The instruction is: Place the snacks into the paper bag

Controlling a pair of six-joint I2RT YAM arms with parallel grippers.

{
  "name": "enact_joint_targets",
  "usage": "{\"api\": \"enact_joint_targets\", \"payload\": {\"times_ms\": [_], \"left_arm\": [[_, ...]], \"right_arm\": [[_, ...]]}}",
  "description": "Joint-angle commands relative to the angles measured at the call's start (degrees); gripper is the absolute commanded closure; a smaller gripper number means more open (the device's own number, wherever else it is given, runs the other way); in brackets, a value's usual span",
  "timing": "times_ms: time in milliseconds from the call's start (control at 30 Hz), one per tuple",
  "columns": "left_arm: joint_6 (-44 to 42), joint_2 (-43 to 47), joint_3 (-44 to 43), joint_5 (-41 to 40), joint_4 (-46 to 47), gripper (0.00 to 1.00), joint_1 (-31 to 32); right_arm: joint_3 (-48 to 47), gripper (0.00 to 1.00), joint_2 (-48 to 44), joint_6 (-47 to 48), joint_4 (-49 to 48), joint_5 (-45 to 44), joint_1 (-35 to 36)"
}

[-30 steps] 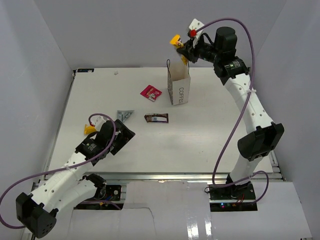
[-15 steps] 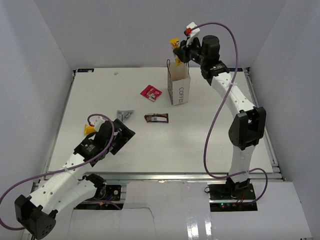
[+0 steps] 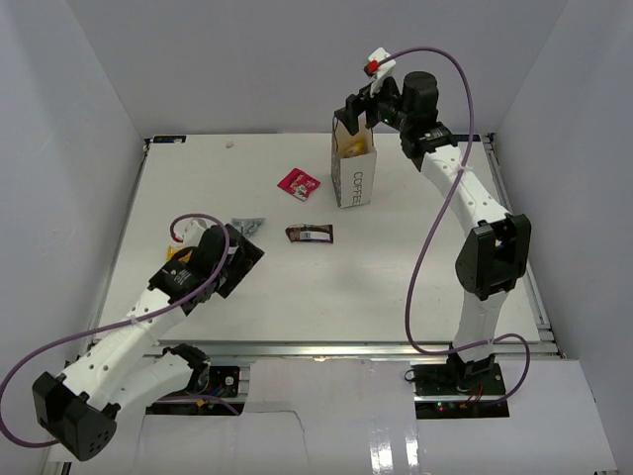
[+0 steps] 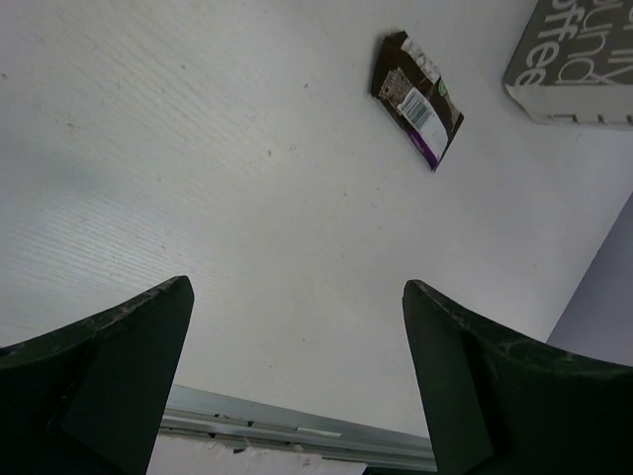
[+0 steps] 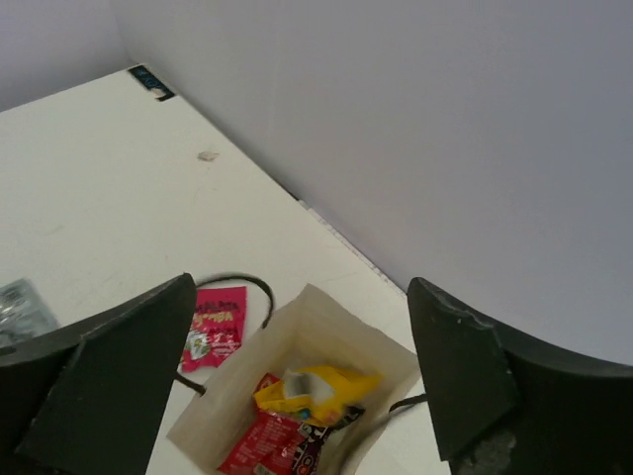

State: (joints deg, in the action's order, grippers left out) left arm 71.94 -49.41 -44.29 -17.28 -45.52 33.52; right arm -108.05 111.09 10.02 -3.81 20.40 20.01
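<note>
Right hand [image 3: 361,109] hung, fingers spread, straight above the paper bag [image 3: 356,178] at one o'clock so the yellow packet [image 5: 316,386] lay inside; left hand [image 3: 237,259], likewise spread and empty, hovered at eight o'clock.

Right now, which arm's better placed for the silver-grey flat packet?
Left. Its open jaws sit by the silver-grey flat packet; the right arm's hang over the white paper bag.
</note>
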Motion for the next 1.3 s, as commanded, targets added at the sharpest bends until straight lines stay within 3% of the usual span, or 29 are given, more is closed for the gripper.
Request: {"api": "enact_joint_targets", "payload": {"times_ms": [0,100,200,367,567,667,733,1033,1200,1267], "left_arm": [[3.7,-5.6,-6.7,-5.1,-5.4,0.03,-2.8],[6.3,-8.6,-8.4,-1.7,-4.2,0.04,-12.0],[8.6,-13.4,-7.6,5.0,-2.1,0.06,-23.3],[9.7,-23.9,-8.1,10.0,2.9,0.06,-36.8],[10.5,-33.2,-8.4,13.1,11.3,0.1,-43.4],[10.1,-37.9,-9.7,13.4,12.8,0.14,-45.2],[8.6,-39.5,-10.4,12.8,14.4,0.25,-45.6],[3.8,-44.6,-11.3,11.7,15.5,0.53,-48.5],[-0.9,-43.0,-10.3,11.9,17.7,0.89,-49.3],[-5.2,-40.4,-9.0,14.0,20.5,0.95,-49.2]], "right_arm": [[-3.9,0.09,-7.8,4.8,2.6,14.1,-1.9],[-3.0,0.1,-11.4,13.3,14.4,31.2,-4.3],[2.3,0.1,-15.9,24.3,28.6,36.2,-4.4],[23.7,0.1,-27.8,33.6,33.4,36.5,-4.4],[49.5,0.1,-41.1,39.8,36.9,35.9,-5.8],[54.6,0.1,-45.1,39.6,37.1,36.6,-7.2],[57.9,0.1,-46.6,39.1,37.4,37.2,-8.3],[60.8,0.1,-48.9,37.6,37.7,39.7,-10.5],[60.2,0.1,-48.1,37.1,37.4,40.5,-10.5],[60.1,0.1,-48.1,36.8,37.5,40.8,-10.5]]}}
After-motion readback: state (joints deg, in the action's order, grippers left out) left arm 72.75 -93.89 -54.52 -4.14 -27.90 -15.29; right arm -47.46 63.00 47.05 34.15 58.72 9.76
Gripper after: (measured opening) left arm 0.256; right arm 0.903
